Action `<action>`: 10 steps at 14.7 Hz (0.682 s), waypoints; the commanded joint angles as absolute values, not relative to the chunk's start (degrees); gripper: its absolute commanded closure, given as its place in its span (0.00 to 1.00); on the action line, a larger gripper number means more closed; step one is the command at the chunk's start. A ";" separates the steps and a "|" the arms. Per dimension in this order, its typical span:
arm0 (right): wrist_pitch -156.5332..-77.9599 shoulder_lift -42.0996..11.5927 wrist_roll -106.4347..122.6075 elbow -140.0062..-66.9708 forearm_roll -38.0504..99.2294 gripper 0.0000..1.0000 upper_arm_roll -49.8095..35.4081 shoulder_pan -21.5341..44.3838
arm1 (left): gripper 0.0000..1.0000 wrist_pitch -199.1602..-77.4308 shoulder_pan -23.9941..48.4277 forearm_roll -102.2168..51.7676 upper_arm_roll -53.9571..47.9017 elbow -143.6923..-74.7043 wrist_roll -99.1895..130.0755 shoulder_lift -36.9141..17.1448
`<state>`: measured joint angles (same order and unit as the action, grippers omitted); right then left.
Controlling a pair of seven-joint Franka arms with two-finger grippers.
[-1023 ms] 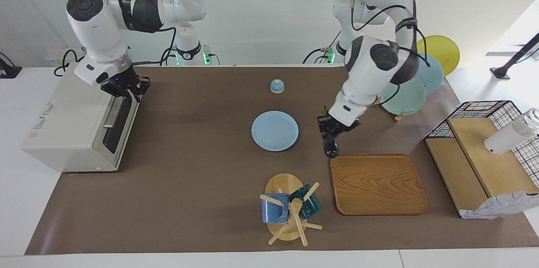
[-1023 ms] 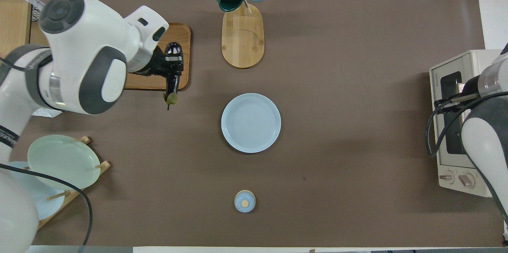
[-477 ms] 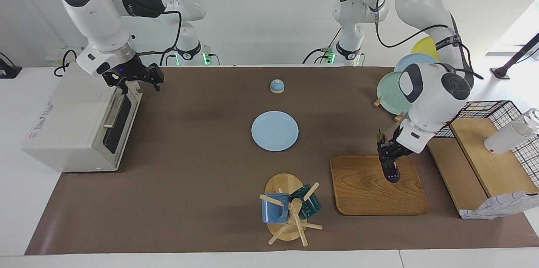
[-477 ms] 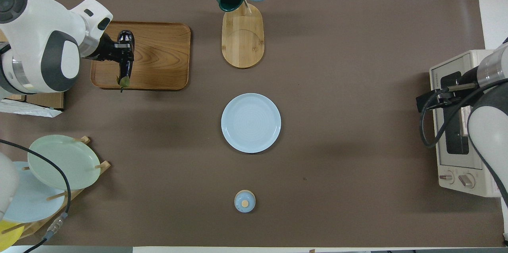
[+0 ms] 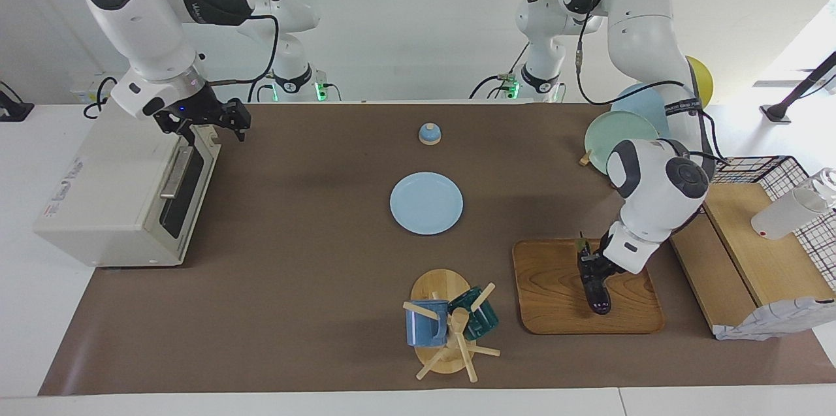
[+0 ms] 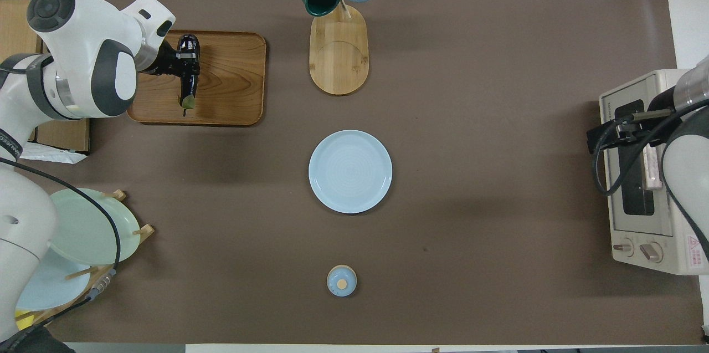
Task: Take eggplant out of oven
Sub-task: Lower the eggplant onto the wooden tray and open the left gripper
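The eggplant is dark, glossy and slim, with a green stem end. My left gripper is shut on it, low over the wooden tray. The eggplant hangs tilted, close to the tray's surface; I cannot tell whether they touch. In the overhead view the eggplant is held over the tray, with the left gripper at its middle. The cream oven stands at the right arm's end of the table with its door shut. My right gripper hangs open over the oven's top front corner, holding nothing.
A light blue plate sits mid-table, and a small blue lidded pot lies nearer the robots. A mug rack stands beside the tray. A plate rack and a wire basket with wooden boxes fill the left arm's end.
The left gripper carried the eggplant from the tray's edge to farther over it and lowered it. The right gripper opened and lifted away from the oven door.
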<state>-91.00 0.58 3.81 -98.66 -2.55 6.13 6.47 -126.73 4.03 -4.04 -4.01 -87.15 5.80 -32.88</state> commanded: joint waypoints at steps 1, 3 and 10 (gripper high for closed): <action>-90.35 0.44 3.25 -97.91 -1.58 0.00 6.68 6.42 | 0.69 -128.14 4.22 -2.81 -4.04 -86.40 5.71 -33.13; -90.35 0.44 3.43 -98.09 -1.58 0.00 6.68 6.42 | 0.00 -127.27 4.48 -1.94 -3.96 -86.05 5.71 -33.05; -89.12 2.02 3.34 -97.47 0.00 0.00 6.59 3.43 | 0.00 -109.99 3.87 -1.14 -3.34 -86.31 7.12 -19.80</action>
<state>-90.76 0.88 3.72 -98.38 -1.33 6.63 3.25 -116.92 3.96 -2.62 -3.83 -84.82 5.94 -26.20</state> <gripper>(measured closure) 0.000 0.000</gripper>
